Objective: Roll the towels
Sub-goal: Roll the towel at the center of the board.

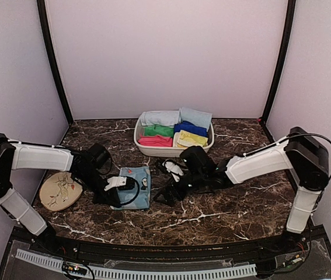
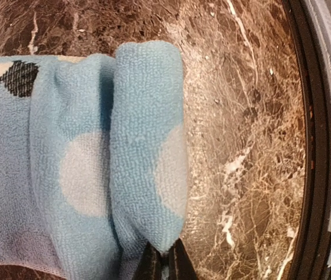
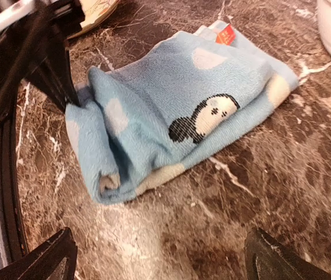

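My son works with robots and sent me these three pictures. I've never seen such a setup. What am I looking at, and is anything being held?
Two robot arms are bolted to a marble table. One picture looks down from above; the other two come from cameras on each wrist. The left hand is shut, pinching the rolled edge of a blue spotted towel. The right hand is open and holds nothing, its fingers spread just short of the towel. Behind sits a white basket of rolled towels, and at the left a beige plate.

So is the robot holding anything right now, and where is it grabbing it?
Yes. The left pincer pinches the rolled-over end of the spotted towel, at its corner. The right pincer is open, holding nothing.
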`<state>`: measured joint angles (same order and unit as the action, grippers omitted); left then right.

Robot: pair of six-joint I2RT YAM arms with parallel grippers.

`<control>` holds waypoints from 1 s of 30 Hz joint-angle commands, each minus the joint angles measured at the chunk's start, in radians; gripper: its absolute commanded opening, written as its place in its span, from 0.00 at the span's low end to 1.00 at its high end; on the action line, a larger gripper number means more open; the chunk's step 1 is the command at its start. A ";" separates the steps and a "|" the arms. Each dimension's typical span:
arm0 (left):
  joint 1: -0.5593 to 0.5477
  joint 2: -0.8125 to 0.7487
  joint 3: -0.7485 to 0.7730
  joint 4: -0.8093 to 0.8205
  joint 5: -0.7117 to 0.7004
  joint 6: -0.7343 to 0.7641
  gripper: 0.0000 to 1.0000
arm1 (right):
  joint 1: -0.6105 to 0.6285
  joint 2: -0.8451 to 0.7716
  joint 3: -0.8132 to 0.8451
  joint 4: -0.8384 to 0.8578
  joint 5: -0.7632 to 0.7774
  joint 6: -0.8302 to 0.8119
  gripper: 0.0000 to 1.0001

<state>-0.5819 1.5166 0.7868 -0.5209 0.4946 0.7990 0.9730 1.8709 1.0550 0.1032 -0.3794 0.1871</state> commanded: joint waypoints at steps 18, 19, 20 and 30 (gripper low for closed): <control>0.110 0.316 0.216 -0.318 0.209 -0.005 0.00 | 0.437 0.079 0.025 0.231 0.714 -0.872 0.95; 0.113 0.329 0.223 -0.322 0.204 -0.004 0.00 | 0.436 0.099 0.045 0.233 0.706 -0.886 0.95; 0.117 0.343 0.228 -0.332 0.202 0.000 0.00 | 0.434 0.120 0.063 0.233 0.701 -0.902 0.94; 0.133 0.365 0.232 -0.350 0.183 0.017 0.00 | 0.352 0.243 0.207 0.142 0.577 -0.896 0.58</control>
<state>-0.4610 1.8645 1.0138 -0.8711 0.7395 0.8017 1.3598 2.0865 1.2327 0.2626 0.2543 -0.7094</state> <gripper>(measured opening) 0.036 0.641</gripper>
